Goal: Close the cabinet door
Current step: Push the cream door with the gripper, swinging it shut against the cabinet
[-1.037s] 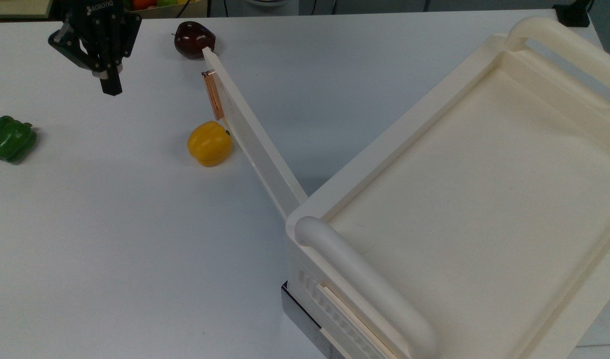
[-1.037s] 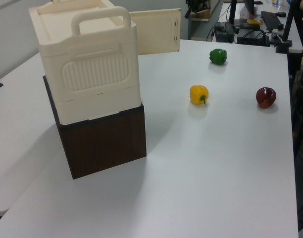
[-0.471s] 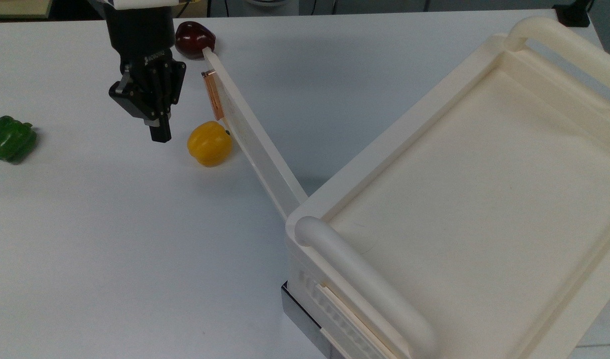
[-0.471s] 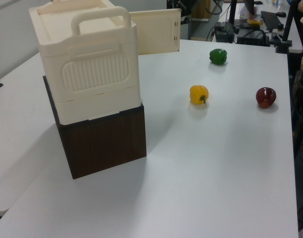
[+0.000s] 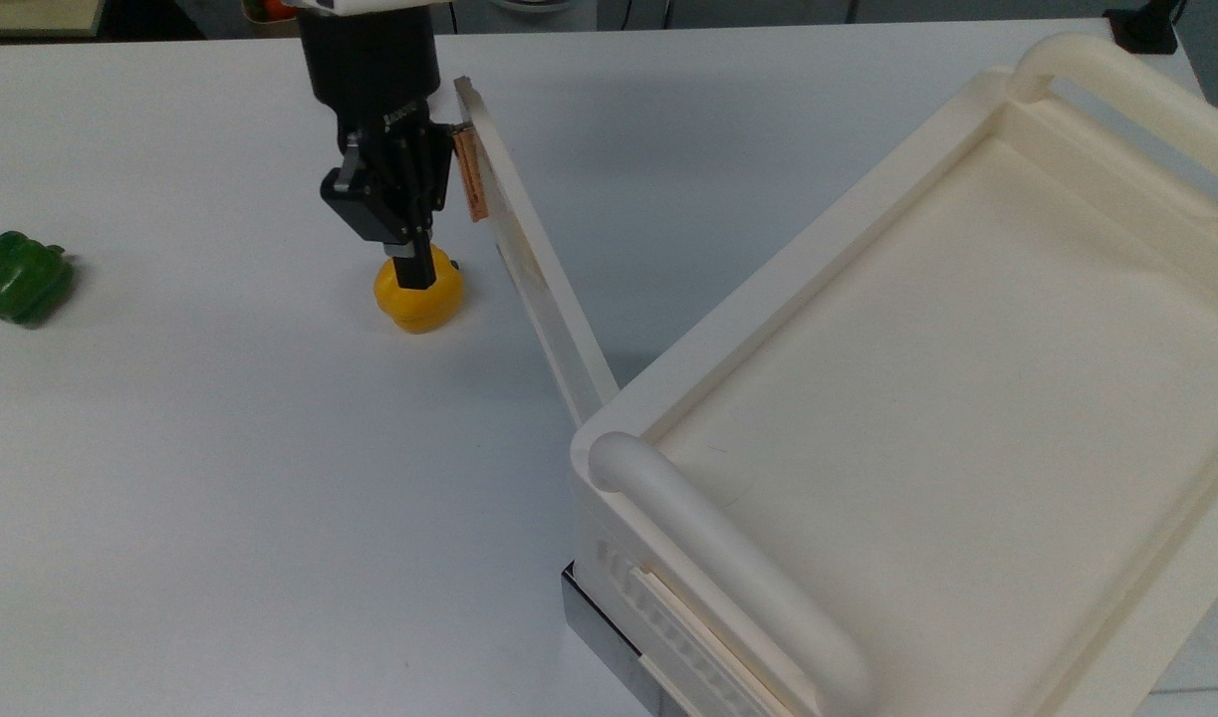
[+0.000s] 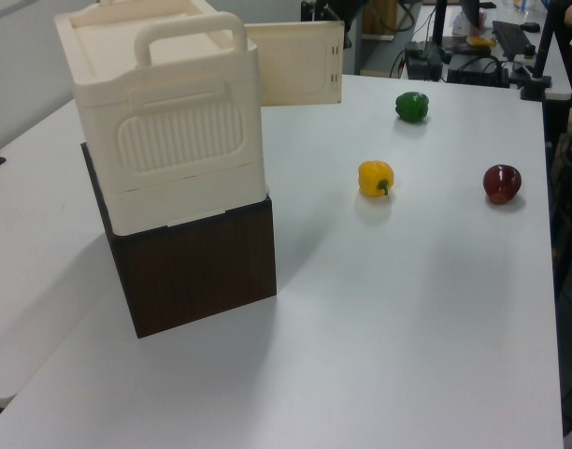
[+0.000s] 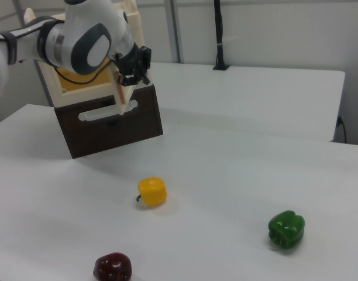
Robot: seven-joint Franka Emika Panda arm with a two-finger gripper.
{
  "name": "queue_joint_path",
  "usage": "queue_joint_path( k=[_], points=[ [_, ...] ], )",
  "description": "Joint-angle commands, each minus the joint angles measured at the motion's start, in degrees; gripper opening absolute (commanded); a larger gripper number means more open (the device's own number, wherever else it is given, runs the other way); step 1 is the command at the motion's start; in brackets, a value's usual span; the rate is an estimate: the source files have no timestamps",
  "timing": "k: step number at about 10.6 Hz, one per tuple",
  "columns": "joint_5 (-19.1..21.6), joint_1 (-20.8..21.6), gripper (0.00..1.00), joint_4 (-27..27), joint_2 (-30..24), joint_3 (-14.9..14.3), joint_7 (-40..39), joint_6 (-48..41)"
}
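Note:
The cream cabinet stands at the top view's right, on a dark brown base. Its door stands open, swung out from the near corner towards the top view's upper left. A copper handle sits near the door's free edge. My black gripper is shut and points down, pressed against the door's outer face right beside the handle. Its tip hangs over a yellow pepper. In the right view, the gripper meets the edge-on door in front of the cabinet. In the left view, the door juts out behind the cabinet.
A green pepper lies at the top view's far left. In the left view a dark red apple sits right of the yellow pepper and the green pepper. A ribbed side wall of the cabinet faces the top view's bottom edge.
The gripper has moved right and down in the top view, from the table's far left corner to the door's handle. The door's free edge has swung a little towards the cabinet.

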Motion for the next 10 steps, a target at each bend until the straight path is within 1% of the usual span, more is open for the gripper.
queue_joint_path(
  k=[1,3,5,6,7,9,10],
  points=[
    [1.38,2.56,0.0,-0.47,-1.8,-0.56,2.77,-0.46],
    [1.38,5.8,0.0,-0.39,-2.07,-0.64,10.22,-1.94],
    [1.38,8.7,0.0,-0.39,-2.25,-0.64,14.89,-2.74],
    [1.2,10.28,0.0,-0.39,-2.33,-0.64,18.57,-2.66],
    [0.68,12.12,0.0,-0.39,-2.25,-0.64,22.52,-2.65],
    [0.41,16.34,0.0,-0.3,-2.25,-0.73,33.76,-2.22],
    [0.24,18.45,0.0,-0.3,-2.16,-0.73,38.08,-1.69]
  ],
)
